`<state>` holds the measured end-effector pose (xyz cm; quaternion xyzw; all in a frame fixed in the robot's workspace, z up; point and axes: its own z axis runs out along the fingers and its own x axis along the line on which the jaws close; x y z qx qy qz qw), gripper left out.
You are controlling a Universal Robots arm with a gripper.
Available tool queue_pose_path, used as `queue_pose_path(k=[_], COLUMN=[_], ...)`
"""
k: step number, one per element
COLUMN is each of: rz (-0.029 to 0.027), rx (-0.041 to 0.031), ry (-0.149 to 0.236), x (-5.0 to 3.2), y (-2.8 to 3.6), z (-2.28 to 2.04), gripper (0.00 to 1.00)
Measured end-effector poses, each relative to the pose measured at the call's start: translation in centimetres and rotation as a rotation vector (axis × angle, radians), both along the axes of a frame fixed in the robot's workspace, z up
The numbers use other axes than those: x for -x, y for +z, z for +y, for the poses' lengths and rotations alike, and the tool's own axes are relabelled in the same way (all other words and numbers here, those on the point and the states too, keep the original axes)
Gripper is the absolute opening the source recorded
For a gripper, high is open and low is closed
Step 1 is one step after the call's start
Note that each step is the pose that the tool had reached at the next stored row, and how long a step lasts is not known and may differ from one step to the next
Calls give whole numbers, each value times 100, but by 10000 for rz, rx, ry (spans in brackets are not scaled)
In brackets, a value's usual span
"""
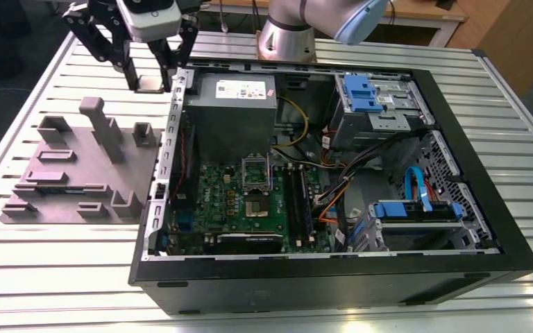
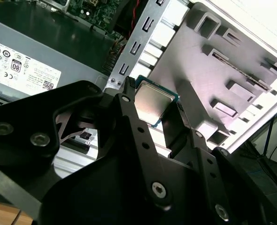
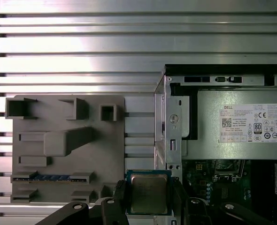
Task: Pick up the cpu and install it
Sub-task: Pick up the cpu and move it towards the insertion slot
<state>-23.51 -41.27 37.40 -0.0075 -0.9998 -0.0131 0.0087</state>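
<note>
**Gripper:** black two-finger gripper [image 1: 152, 82] on a silver arm with a pale-blue joint cap [image 1: 359, 21]. Its fingers [image 3: 120, 194] are clamped on opposite edges of the cpu.

**Cpu:** small flat square cpu [image 3: 149, 193] with a silvery-grey metal top and thin rim, pinched between the fingertips and held off the table. In both wrist views its metal top [image 2: 150, 101] faces the camera.

**Fixture:** grey moulded fixture plate [image 1: 72, 173] with raised blocks and slots. It lies on the table below the gripper, to one side.

**Case:** open black computer case [image 1: 470, 208], below the gripper on the other side. Its perforated metal wall [image 3: 172, 122] runs just beside the cpu.

**Power supply:** grey box power supply [image 1: 234, 104] with a white label, the case part nearest the gripper.

**Motherboard:** green motherboard [image 1: 248, 194] with a dark square socket frame [image 1: 255, 182], well apart from the gripper.

**Table:** slatted aluminium table [image 1: 44, 263], under everything.
</note>
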Motion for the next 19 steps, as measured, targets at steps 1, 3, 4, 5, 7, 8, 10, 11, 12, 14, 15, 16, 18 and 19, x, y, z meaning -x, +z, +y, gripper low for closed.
queue_pose_path(k=[1,3,4,5,7,8,10,11,12,14,15,16,18,19], rz=[0,-1,0,-1,0,0,0,-1,0,-1,0,0,0,-1], rx=[0,0,0,0,0,0,0,-1,0,0,0,0,0,0], ry=[0,0,0,0,-1,0,0,0,-1,0,0,0,0,0], x=[-4,-13,-17,-21,-32,-37,-50,-56,-62,-74,-81,-87,-100,-106], y=[0,0,0,0,0,0,0,0,0,0,0,0,0,0], z=[0,0,0,0,0,0,0,0,0,0,0,0,0,0], gripper=[47,47,47,47,47,47,47,47,47,47,47,47,47,47])
